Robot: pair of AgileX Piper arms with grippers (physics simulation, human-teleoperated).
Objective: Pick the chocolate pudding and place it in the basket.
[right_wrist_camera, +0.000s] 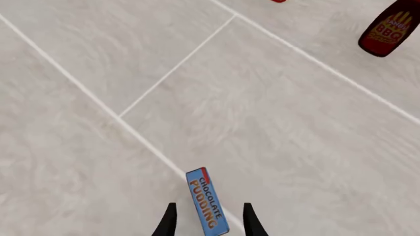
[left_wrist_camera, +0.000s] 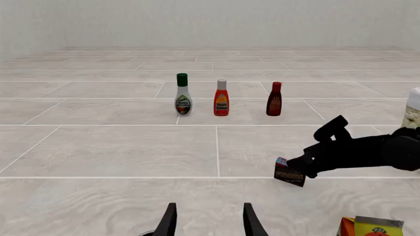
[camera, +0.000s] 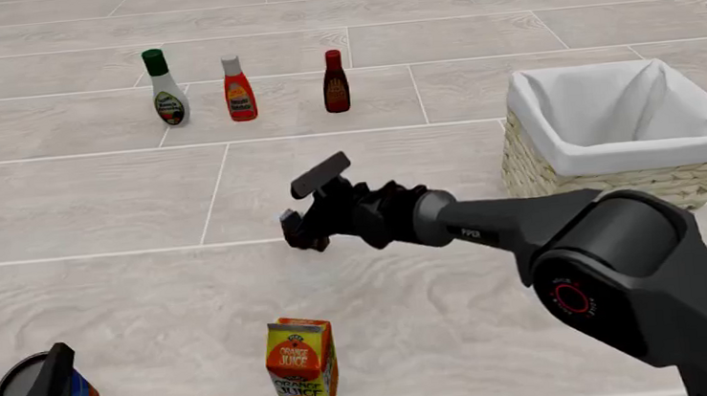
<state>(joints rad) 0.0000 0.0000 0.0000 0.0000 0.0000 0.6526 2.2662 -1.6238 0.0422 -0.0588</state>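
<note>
Surface: a pale grey tiled table (camera: 98, 211) with thin white seams, and a plain light wall behind it in the left wrist view.
Right gripper (camera: 307, 209): stretched out over the middle of the table; its two fingers are open and do not pinch the chocolate pudding.
Chocolate pudding (right_wrist_camera: 206, 200): a small carton standing on the table, not held; its blue and red edge with the printed name faces the right wrist camera. In the left wrist view it stands on the table by the tip of the black arm (left_wrist_camera: 289, 173).
Basket (camera: 695, 144): woven, with white cloth over the rim, on the right side of the table, well apart from the carton.
Left gripper (left_wrist_camera: 208, 221): low at the near left corner; its fingers are spread apart with nothing between them.
Orange juice carton (camera: 302, 367): upright near the front edge.
Bottles: a white dressing bottle with green cap (camera: 166, 89), a red bottle (camera: 237, 89) and a dark BBQ sauce bottle (camera: 336, 82) in a row at the far side.
Round can (camera: 51, 392): just beside the left gripper.
</note>
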